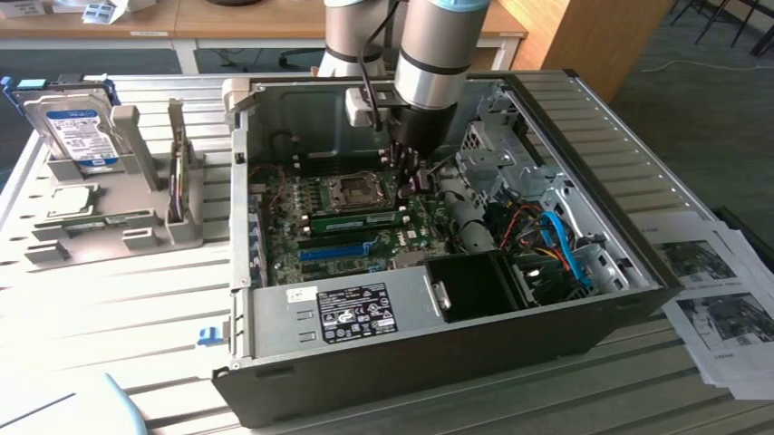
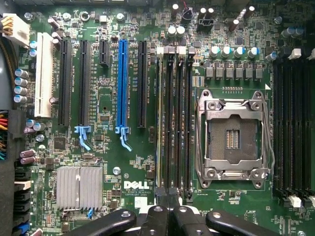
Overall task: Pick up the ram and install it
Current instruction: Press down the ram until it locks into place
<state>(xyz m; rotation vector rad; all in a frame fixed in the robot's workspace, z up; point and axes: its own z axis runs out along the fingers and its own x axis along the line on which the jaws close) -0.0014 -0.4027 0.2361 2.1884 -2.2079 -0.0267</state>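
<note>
The pincer (image 2: 167, 200) is closed, fingertips pressed together over one end of the row of memory slots (image 2: 170, 123) inside the open computer case (image 1: 400, 362). The ram (image 1: 357, 220) stands on edge in the slot farthest from the processor socket (image 2: 234, 135), just beside the pincer's tips.

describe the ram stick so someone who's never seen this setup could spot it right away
Start at the open computer case and look at its motherboard. Between the square metal CPU socket and the long blue slot runs a bank of narrow slots, and the ram sits in one. It is the green strip, while the slots beside it are black.
</note>
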